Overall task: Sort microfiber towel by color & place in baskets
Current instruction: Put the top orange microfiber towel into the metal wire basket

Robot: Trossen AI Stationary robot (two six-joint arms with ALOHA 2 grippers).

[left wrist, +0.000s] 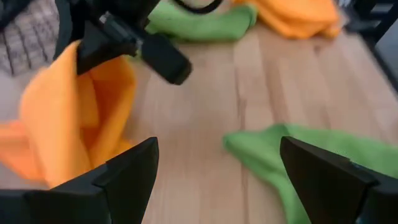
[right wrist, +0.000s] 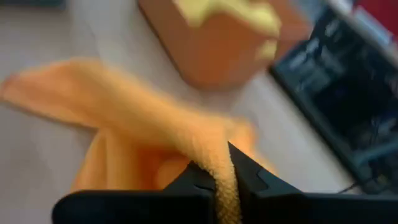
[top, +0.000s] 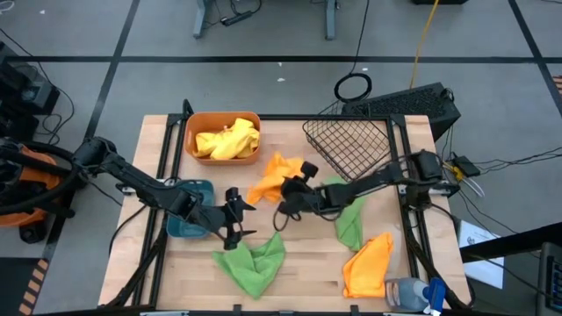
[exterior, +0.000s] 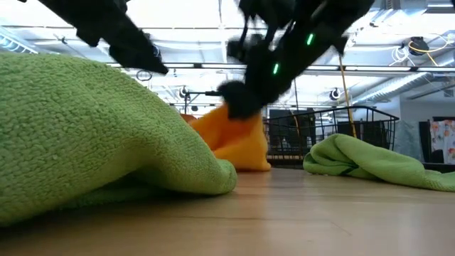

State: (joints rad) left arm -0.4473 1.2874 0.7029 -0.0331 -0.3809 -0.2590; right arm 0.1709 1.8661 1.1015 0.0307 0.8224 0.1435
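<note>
Orange towel (top: pixel 274 180) pinched in right gripper (top: pixel 296 186), mid-table.

Right gripper: jaws closed on a fold of the orange towel, just in front of the orange tub (top: pixel 223 137) holding yellow towels (top: pixel 228 139); wire-mesh basket (top: pixel 348 142) near on its right. Left gripper (top: pixel 235 218): jaws wide, empty, beside the teal tub (top: pixel 190 219), above a green towel (top: pixel 252 260). Second green towel (top: pixel 349 215) and second orange towel (top: pixel 369 265) lie farther right.

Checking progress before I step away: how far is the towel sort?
Done: yellow towel sits in the orange tub. In hand: right gripper has its jaws shut on an orange towel mid-table; left gripper waits open by the teal tub. Left: two green towels and another orange towel lie on the table; the wire basket looks empty.
</note>
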